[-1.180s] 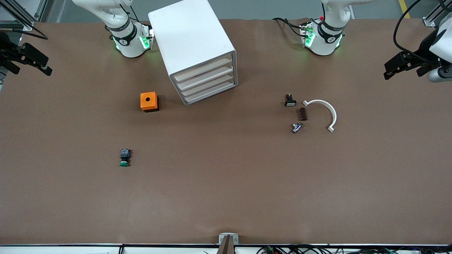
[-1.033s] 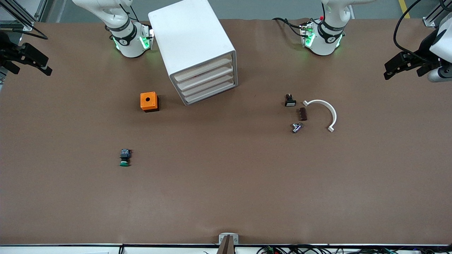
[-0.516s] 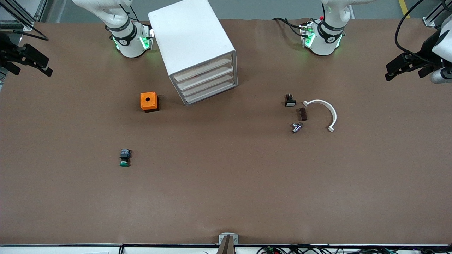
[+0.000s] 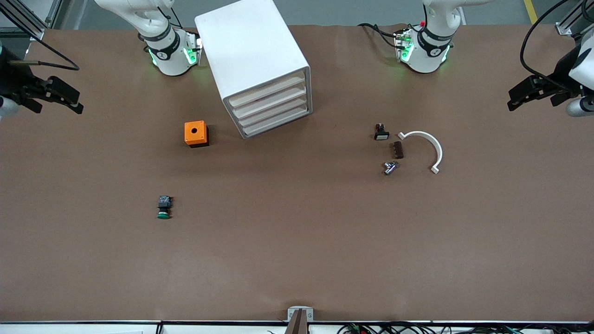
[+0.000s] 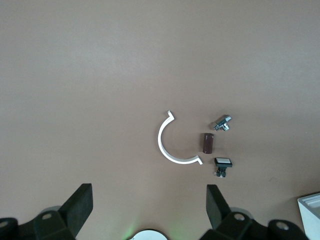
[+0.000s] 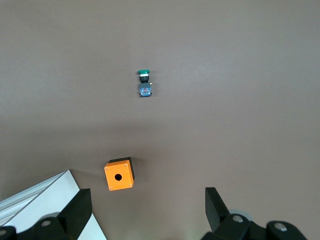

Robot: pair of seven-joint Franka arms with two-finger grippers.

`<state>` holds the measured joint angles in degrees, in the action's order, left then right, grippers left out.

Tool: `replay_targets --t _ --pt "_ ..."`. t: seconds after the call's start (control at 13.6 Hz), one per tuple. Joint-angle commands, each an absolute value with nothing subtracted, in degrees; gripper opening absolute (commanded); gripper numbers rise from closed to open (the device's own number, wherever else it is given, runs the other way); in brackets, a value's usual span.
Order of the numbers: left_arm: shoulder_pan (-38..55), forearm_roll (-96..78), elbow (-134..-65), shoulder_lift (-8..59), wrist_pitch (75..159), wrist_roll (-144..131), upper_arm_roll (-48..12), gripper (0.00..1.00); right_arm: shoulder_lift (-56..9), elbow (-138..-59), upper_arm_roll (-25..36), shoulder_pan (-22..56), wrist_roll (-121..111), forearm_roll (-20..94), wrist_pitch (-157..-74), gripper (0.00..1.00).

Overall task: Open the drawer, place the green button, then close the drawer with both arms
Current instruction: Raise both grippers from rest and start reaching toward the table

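The white cabinet (image 4: 253, 55) stands between the two arm bases, and its four drawer fronts (image 4: 274, 111) are all shut. The button (image 4: 164, 207), green cap with a black-and-blue body, lies on its side on the brown table, nearer to the front camera than the orange box; the right wrist view also shows the button (image 6: 144, 83). My right gripper (image 4: 74, 103) hangs open and empty over the table's edge at the right arm's end. My left gripper (image 4: 516, 98) hangs open and empty over the left arm's end. Both wrist views show wide, empty gaps: left gripper (image 5: 148, 200), right gripper (image 6: 148, 200).
An orange box (image 4: 195, 133) with a round hole sits beside the cabinet. Toward the left arm's end lie a black switch (image 4: 381, 132), a brown block (image 4: 397, 150), a silver metal part (image 4: 390, 167) and a white curved clip (image 4: 429, 146).
The right gripper has moved only slightly, still at the table's end. The left gripper has shifted slightly. Nothing on the table has moved.
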<state>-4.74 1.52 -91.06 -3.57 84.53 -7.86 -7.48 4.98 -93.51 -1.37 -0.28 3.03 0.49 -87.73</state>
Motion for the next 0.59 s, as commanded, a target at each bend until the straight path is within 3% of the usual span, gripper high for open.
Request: replay_targets --t 0.0,0.22,0.52 --pt "-5.5 2.5 -89.5 -2.2 83.8 -6.9 -6.9 1.00 2.0 -91.1 -1.5 0.2 2.5 -0.4 -87.5 1.00" --pt "-5.5 2.5 -86.6 2.0 83.8 -10.3 -6.5 1.00 -2.4 -91.1 -1.5 0.6 2.6 -0.3 -89.1 1.00" --pt "-5.0 2.3 -79.6 13.9 83.8 -27.8 -6.6 1.00 -11.5 -91.6 -1.5 1.1 2.6 -0.4 -93.1 1.00"
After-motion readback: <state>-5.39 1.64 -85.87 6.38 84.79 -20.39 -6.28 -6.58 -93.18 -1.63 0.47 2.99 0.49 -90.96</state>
